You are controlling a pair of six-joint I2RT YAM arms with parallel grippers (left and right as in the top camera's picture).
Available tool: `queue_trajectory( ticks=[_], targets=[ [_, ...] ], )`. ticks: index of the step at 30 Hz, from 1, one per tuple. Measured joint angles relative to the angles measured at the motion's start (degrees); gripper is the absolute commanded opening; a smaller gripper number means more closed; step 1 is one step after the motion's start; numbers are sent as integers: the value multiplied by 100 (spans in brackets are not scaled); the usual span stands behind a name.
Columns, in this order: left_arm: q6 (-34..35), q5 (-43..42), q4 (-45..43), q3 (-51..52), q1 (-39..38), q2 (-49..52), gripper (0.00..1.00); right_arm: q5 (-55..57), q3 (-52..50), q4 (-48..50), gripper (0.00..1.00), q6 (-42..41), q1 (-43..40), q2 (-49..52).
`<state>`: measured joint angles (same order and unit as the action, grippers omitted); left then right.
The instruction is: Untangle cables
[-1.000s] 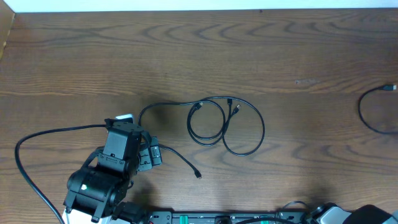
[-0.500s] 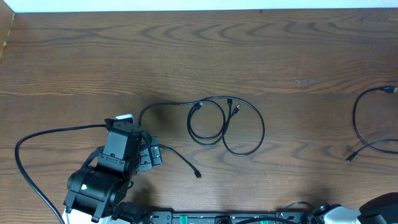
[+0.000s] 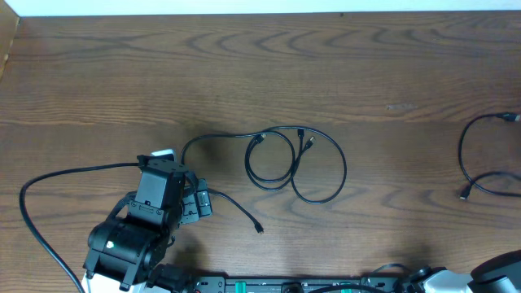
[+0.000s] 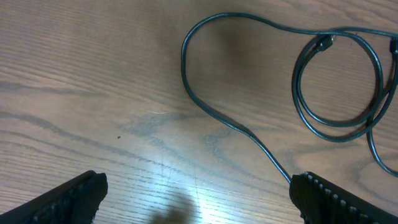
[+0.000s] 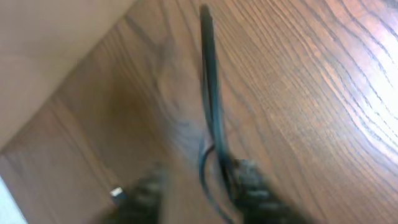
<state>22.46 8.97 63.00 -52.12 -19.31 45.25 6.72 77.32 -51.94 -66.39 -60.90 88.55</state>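
The coiled tangle of cables lies on the table. Near the tangle the left gripper stands spread wide, grasping nothing. Well apart from the tangle lies a loose cord — the right gripper over it is blurred; its grip cannot be told.

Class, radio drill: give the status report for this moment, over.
Left jaws open, empty. Right jaws blurred, state unclear. Looped cables centre, one cable far right. Nothing blocking.
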Motion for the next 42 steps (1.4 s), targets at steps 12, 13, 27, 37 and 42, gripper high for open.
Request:
queue_trajectory(
  ticks=[12, 13, 27, 37, 42],
  targets=[
    [0, 0, 0, 0, 0, 2, 98, -129, -568, 315, 99, 188, 70, 0],
    [0, 0, 0, 0, 0, 2, 98, -166, -568, 295, 99, 269, 74, 0],
    [0, 0, 0, 0, 0, 0, 98, -721, -577, -857, 99, 1515, 76, 0],
    [0, 0, 0, 0, 0, 2, 98, -1134, -579, -903, 93, 2153, 79, -11],
    [0, 0, 0, 0, 0, 2, 98, -2551, -581, -424, 99, 3195, 236, -33]
  ],
)
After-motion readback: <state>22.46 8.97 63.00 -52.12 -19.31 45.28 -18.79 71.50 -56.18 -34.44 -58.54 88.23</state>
